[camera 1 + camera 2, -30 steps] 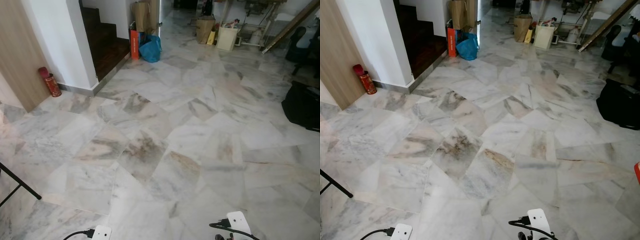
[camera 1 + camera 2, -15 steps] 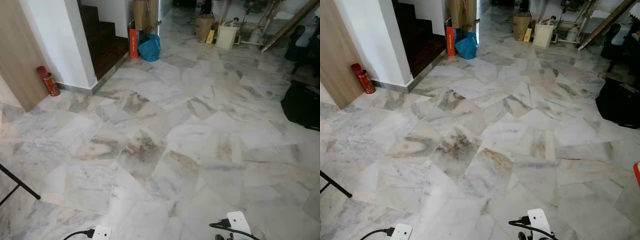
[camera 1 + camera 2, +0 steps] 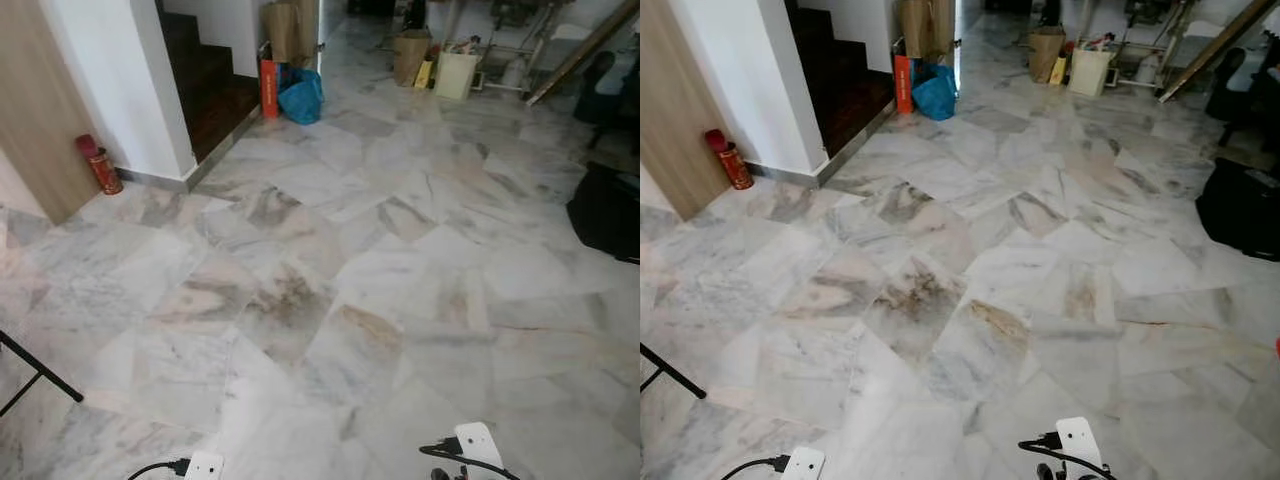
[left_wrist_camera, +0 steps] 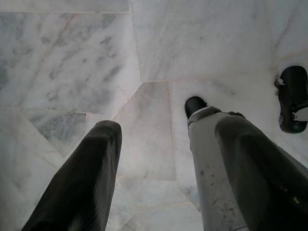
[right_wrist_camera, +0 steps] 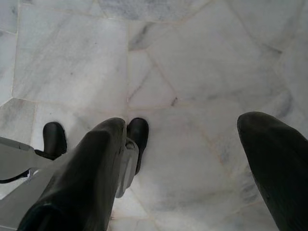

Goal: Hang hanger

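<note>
A lived-in home: an open ground-floor hall with a marble floor.

Pale, veined marble tiles (image 3: 330, 250) cover nearly the whole frame. At upper left a white wall (image 3: 110, 80) and a wood-grain panel (image 3: 30, 100) flank a dark wooden staircase (image 3: 205, 75), with a red fire extinguisher (image 3: 98, 163) standing at the wall's foot. Along the top edge sits household clutter: a blue plastic bag (image 3: 301, 97), a cardboard box (image 3: 409, 55) and a white bin (image 3: 455, 75).

Long black end effector fingers (image 4: 82, 187); grey legs; white wrist units (image 3: 478, 440), black cables.
</note>
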`<state>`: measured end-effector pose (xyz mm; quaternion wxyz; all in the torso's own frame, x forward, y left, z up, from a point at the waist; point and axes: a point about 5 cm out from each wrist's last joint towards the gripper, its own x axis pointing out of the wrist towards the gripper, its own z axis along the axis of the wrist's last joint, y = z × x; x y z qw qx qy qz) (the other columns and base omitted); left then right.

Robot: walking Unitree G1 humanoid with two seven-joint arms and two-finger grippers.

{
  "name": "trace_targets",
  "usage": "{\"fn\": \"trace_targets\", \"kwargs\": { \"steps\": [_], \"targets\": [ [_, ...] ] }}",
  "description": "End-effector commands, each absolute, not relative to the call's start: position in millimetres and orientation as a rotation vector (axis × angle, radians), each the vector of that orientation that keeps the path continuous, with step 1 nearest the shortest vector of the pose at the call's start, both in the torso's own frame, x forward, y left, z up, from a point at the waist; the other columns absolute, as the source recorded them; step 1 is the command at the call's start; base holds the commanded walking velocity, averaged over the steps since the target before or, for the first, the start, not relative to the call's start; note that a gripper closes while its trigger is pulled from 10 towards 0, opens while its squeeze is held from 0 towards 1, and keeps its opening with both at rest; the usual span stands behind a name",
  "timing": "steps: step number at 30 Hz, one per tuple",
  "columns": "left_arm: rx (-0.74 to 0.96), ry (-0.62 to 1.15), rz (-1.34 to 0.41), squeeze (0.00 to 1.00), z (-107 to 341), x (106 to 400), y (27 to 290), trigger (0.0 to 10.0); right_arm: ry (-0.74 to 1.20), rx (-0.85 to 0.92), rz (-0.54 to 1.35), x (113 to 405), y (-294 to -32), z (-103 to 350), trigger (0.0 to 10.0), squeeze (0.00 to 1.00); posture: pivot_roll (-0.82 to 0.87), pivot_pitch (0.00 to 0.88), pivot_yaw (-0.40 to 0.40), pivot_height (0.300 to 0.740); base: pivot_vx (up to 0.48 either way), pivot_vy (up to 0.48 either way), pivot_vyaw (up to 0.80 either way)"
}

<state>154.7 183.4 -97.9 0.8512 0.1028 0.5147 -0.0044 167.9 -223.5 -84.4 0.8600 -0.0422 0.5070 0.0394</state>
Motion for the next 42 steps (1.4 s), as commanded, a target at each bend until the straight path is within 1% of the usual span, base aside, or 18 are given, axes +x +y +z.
{"fn": "trace_targets", "kwargs": {
  "steps": [1,8,10,12,19,23,25,27,33,42],
  "targets": [
    [0.219,1.087,-0.015,0.00,-98.3,153.6,183.7,10.0,1.062,-0.083,0.074,169.3,-224.3,-83.7,10.0,0.00,-0.09,0.000,-0.019,0.740,0.311,0.000,0.00],
    [0.219,1.088,-0.014,0.00,-98.1,153.7,185.4,10.0,1.063,-0.087,0.072,169.3,-224.8,-83.6,10.0,0.00,-0.09,0.000,-0.020,0.740,0.312,0.000,0.00],
    [0.221,1.088,-0.011,0.00,-97.6,153.6,189.1,10.0,1.064,-0.085,0.070,169.2,-224.8,-83.7,10.0,0.00,-0.09,0.000,-0.020,0.740,0.311,0.000,0.00],
    [0.225,1.088,-0.002,0.00,-96.5,153.0,198.4,10.0,1.072,-0.085,0.073,168.7,-224.8,-84.0,10.0,0.00,-0.09,0.000,-0.020,0.740,0.315,0.000,0.00],
    [0.227,1.088,0.001,0.00,-96.5,151.3,202.2,10.0,1.083,-0.084,0.079,168.1,-224.5,-84.4,10.0,0.00,-0.09,0.000,-0.021,0.740,0.312,0.000,-0.62],
    [0.225,1.088,-0.007,0.00,-97.7,150.7,195.6,10.0,1.084,-0.084,0.080,168.1,-224.6,-84.3,10.0,0.00,-0.09,0.000,-0.021,0.740,0.311,0.000,-0.70],
    [0.220,1.082,-0.018,0.00,-97.8,154.4,184.3,10.0,1.085,-0.086,0.081,168.2,-224.5,-84.3,10.0,0.00,-0.09,0.000,-0.021,0.740,0.309,0.000,-0.70],
    [0.223,1.081,-0.021,0.00,-97.7,156.1,180.4,10.0,1.086,-0.087,0.084,168.3,-224.3,-84.3,10.0,0.00,-0.09,0.000,-0.021,0.740,0.285,0.000,-0.69],
    [0.225,1.080,-0.018,0.00,-97.5,157.2,178.2,10.0,1.085,-0.087,0.086,168.2,-224.5,-84.3,10.0,0.00,-0.09,0.000,-0.021,0.740,0.000,0.000,-0.61],
    [0.231,1.084,-0.005,0.00,-96.9,155.4,189.1,10.0,1.071,-0.085,0.071,169.0,-224.6,-83.9,10.0,0.00,-0.08,0.000,-0.021,0.740,0.000,0.000,0.00]
  ]
}}
